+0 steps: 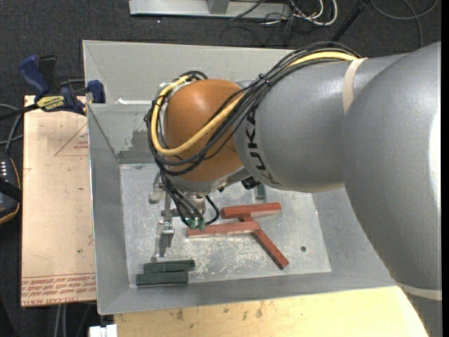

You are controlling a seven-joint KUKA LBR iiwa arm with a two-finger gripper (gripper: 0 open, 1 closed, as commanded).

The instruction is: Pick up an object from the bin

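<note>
My gripper (166, 237) hangs just above the dark blocks (165, 272), lower left; wide or narrow, I cannot tell. Descending here, I might miss the blocks and strike bare floor.

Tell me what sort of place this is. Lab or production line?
Most likely a robotics lab, not a production line: a KUKA arm reaches into a grey bin holding just a few test pieces (red bars, dark blocks), with loose cables on the floor behind.

The arm (351, 132) (cut off at the right edge) and its orange cover (203, 132) hide much of the bin (105, 188).
</note>
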